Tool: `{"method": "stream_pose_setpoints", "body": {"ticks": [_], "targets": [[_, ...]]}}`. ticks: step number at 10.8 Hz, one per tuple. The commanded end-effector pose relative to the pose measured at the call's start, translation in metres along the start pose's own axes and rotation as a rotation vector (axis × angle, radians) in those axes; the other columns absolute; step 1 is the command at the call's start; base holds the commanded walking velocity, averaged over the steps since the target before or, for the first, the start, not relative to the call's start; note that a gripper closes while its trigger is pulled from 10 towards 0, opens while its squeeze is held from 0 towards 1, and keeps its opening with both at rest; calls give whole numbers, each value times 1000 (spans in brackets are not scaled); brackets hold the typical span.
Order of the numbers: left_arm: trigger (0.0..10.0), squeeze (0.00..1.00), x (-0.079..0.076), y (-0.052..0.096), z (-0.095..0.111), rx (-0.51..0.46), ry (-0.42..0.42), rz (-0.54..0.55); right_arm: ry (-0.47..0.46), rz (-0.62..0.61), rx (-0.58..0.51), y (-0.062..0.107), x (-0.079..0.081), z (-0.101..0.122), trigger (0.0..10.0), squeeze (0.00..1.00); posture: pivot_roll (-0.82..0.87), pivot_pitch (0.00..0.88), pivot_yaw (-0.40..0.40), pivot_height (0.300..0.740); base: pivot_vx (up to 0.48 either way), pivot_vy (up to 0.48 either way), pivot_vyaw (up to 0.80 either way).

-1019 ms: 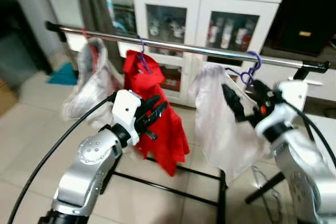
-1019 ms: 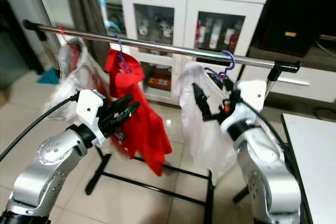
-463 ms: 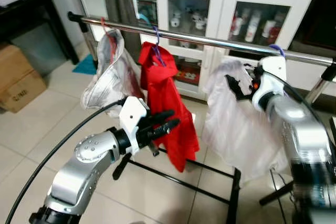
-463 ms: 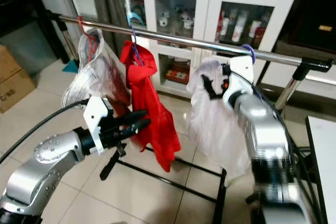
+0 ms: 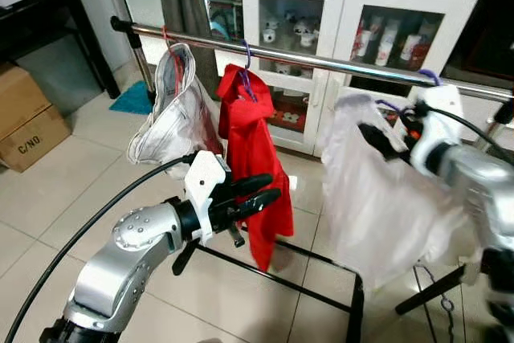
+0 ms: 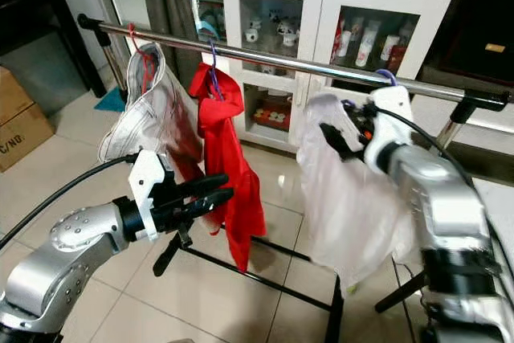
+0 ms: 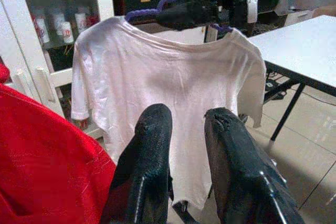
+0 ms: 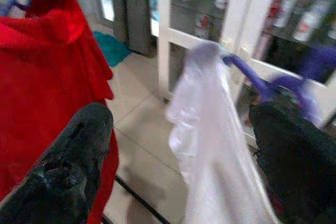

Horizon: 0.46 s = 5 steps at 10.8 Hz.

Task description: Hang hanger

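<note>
While the purple hanger (image 5: 399, 108) w/ white shirt (image 5: 385, 198) hangs on the rail (image 5: 321, 60), right gripper (image 8: 184, 156) sits beside its neck, jaws wide. Left gripper (image 7: 184, 145) is farther, jaws narrow and empty.

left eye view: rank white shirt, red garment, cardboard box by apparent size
1. white shirt
2. red garment, clearly smaller
3. cardboard box, smallest, though cut off by the frame edge and farther away, so true size is unsure.

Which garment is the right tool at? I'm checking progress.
The white shirt, rightmost on the rail. The right tool is by its purple hanger; the red top and grey garment hang farther left.
</note>
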<state>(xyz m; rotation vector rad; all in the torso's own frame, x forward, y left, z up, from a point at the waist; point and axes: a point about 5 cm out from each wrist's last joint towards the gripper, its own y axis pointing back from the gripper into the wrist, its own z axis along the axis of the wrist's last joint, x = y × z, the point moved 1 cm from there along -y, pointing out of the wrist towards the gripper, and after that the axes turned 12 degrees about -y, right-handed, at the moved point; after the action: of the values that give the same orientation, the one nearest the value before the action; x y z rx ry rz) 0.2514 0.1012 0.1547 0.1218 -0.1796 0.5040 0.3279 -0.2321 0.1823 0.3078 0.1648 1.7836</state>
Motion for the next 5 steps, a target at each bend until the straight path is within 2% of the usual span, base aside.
{"method": "stream_pose_setpoints", "body": {"ticks": [1, 2, 3, 4, 5], "targets": [[10000, 0, 2, -2, 3, -1, -9, -27, -7, -49, -22, 7, -11, 9, 10000, 1000, -16, 0, 33, 740, 0, 0, 0], [10000, 0, 1, -3, 4, -1, -16, -52, -12, -98, -26, 2, -18, 13, 10000, 1000, -25, 0, 53, 740, 0, 0, 0], [10000, 0, 1, -3, 5, -1, -19, -59, -5, -110, -23, -4, -18, 16, 10000, 1000, -25, 0, 53, 740, 0, 0, 0], [10000, 0, 3, -3, 6, -2, -21, -64, 6, -122, -14, -15, -17, 19, 10000, 573, -26, 0, 59, 740, 0, 0, 0], [10000, 0, 5, -3, 5, 1, -26, -70, 32, -122, 20, -32, -14, 15, 10000, 0, -25, 0, 63, 740, 0, 0, 0]]}}
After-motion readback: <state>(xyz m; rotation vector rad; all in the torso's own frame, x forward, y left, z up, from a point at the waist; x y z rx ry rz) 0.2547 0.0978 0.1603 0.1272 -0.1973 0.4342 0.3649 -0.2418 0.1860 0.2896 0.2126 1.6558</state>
